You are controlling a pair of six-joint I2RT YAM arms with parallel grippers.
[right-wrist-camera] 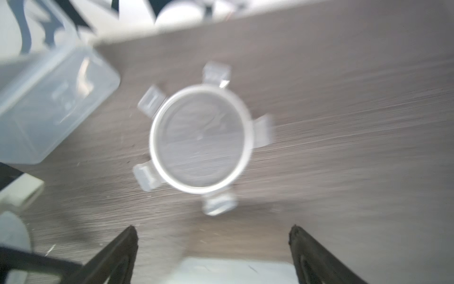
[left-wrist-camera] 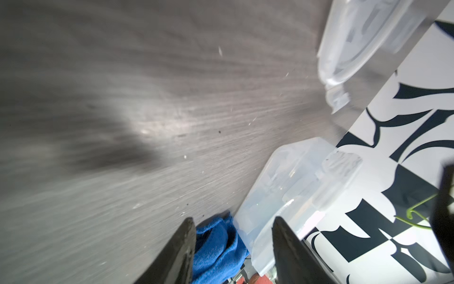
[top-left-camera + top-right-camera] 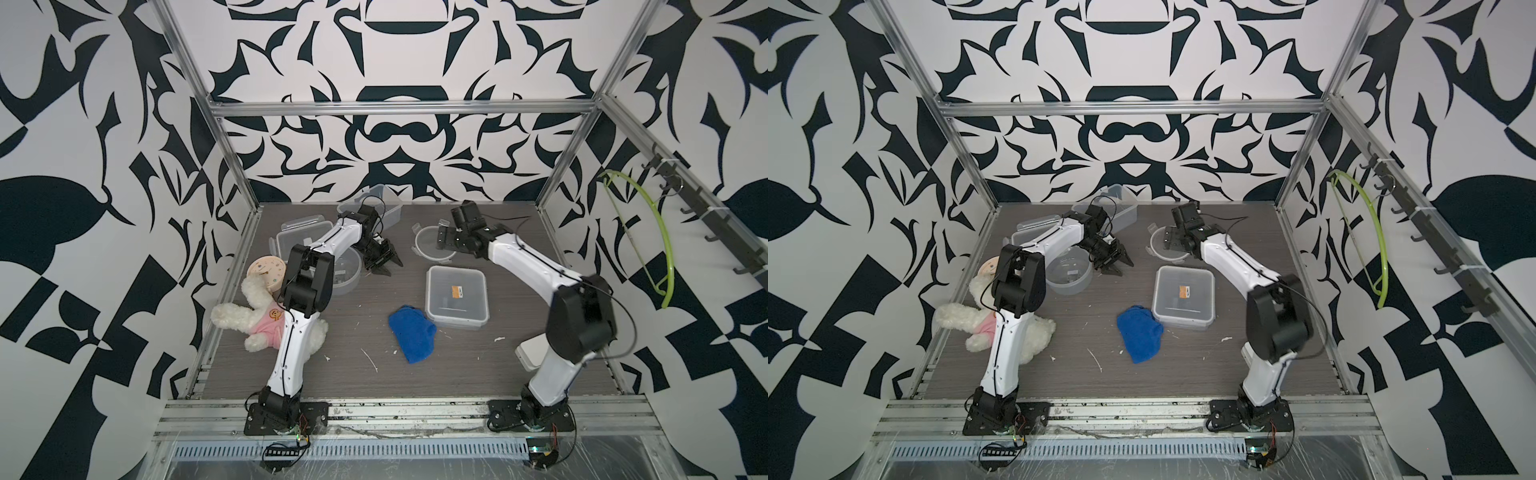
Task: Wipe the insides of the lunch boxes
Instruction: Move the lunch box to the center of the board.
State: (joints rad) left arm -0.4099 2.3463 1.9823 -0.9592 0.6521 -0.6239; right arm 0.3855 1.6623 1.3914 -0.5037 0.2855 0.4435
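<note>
The square lunch box (image 3: 456,297) (image 3: 1185,297) stands lidded with an orange sticker, and the blue cloth (image 3: 412,332) (image 2: 216,243) lies against its near left corner. The round lunch box (image 3: 349,272) (image 3: 1069,272) sits open, partly behind my left arm. The rectangular lunch box (image 3: 380,205) (image 1: 49,103) leans at the back wall. My left gripper (image 3: 384,262) (image 2: 233,218) hovers open and empty to the right of the round box. My right gripper (image 3: 442,239) (image 1: 213,226) hangs open over the round lid (image 3: 432,245) (image 1: 200,139), holding nothing.
A rectangular lid (image 3: 300,226) lies behind my left arm. A white plush toy (image 3: 266,320) and a beige clock (image 3: 266,270) crowd the left edge. A white flat object (image 3: 530,353) sits by my right arm. A green hanger (image 3: 648,232) hangs on the right wall.
</note>
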